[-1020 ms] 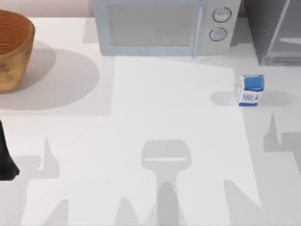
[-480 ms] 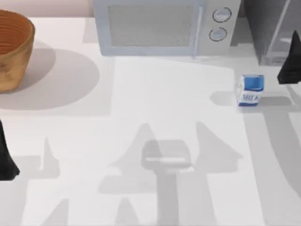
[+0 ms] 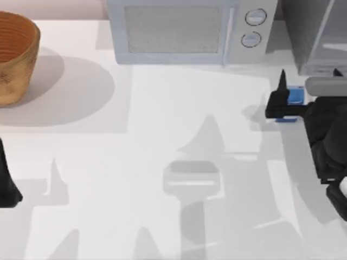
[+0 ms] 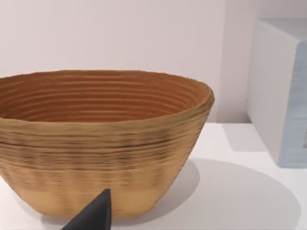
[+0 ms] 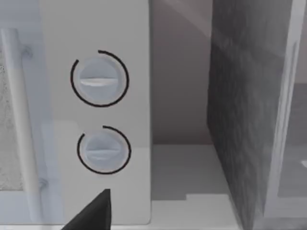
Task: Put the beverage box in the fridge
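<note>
Earlier your right gripper (image 3: 290, 103) was out of frame; now it hovers over the beverage box (image 3: 295, 96), fingers apparently apart, so grasping comes next.

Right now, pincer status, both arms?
Left pincer: parked at the table's left edge, cannot be told.
Right pincer: over the milk carton near the fridge, cannot be told.

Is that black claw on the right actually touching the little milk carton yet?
Cannot tell. From above, the right tool overlaps the milk carton and hides most of it, so neither a gap nor contact shows plainly. The left tool sits parked at the table's left edge.
</note>
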